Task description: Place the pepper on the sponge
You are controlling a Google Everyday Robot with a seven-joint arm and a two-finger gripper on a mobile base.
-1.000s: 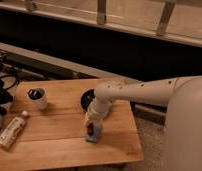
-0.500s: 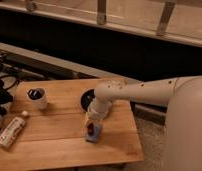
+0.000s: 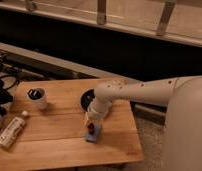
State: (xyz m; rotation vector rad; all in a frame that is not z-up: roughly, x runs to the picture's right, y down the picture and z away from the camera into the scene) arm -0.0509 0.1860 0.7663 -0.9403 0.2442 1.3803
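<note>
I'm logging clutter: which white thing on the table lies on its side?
The tube, flat at the left edge; the cup stands upright. The gripper is down at the sponge, right of both.

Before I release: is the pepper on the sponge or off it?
On it: the pepper shows red over the sponge's blue top, the hand right above it.

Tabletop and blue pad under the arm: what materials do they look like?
Table: wood, matte, warm brown with plank seams showing. Sponge: likely soft foam, dull light blue; texture unclear. The gripper hangs just above it, at the pepper.
</note>
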